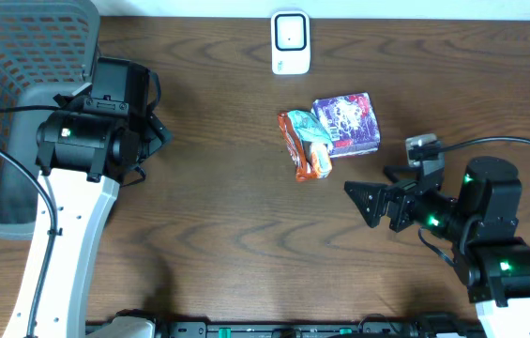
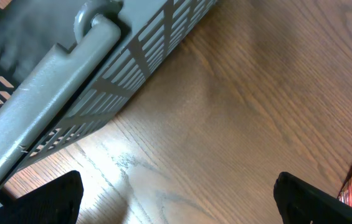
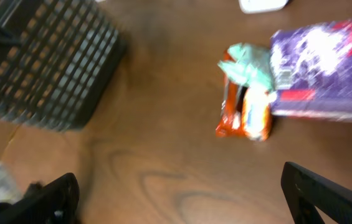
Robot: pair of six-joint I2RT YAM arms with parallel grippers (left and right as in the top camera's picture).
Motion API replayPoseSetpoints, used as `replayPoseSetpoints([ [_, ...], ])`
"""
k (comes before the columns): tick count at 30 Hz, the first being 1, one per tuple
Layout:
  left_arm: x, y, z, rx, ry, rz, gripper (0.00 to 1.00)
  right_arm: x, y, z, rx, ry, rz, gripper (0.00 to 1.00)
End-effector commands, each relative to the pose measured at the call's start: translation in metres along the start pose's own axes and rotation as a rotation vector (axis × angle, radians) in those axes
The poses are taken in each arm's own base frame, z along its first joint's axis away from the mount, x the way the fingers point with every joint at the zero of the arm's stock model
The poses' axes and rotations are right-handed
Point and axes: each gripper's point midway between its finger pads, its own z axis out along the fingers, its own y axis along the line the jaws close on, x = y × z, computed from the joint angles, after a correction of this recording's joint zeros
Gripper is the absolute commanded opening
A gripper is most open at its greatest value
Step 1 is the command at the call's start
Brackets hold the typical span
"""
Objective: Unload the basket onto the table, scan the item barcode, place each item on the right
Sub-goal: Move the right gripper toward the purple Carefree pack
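From above, a brown wooden tabletop (image 1: pixel 227 244) carries a grey basket (image 1: pixel 2 113) at the upper left and a white scanner (image 1: pixel 291 42) at the top centre. Just below and right of the scanner lie an orange snack packet (image 1: pixel 304 148) and a purple packet (image 1: pixel 349 122), touching side by side. The left pincer (image 1: pixel 157 136) sits beside the basket, well apart from the packets. The right pincer (image 1: pixel 366 205), at the lower right, points left, near the packets but touching neither. Both are released.

In the left wrist view the basket's wall fills the upper left. The fingers (image 2: pixel 45 202) stand wide apart in the bottom corners, and a sliver of the orange packet shows at the lower right edge.

The right wrist view is blurred: packets upper right, basket upper left, fingers spread in the bottom corners with only wood between.
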Motion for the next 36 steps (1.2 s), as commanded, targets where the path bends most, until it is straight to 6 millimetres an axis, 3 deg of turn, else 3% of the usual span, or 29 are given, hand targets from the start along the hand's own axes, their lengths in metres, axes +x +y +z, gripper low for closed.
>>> replayPoseSetpoints([
  [1,-0.004,0.004,-0.003,-0.009,-0.022,-0.012,0.98,-0.001,0.021,-0.004,-0.106,0.019,-0.019,0.99],
  [10,-0.004,0.004,-0.003,-0.009,-0.022,-0.012,0.98,0.020,0.021,-0.006,-0.105,0.097,0.050,0.99],
  [36,-0.004,0.004,-0.003,-0.009,-0.022,-0.012,0.98,0.022,0.020,-0.006,-0.103,0.105,0.058,0.99],
])
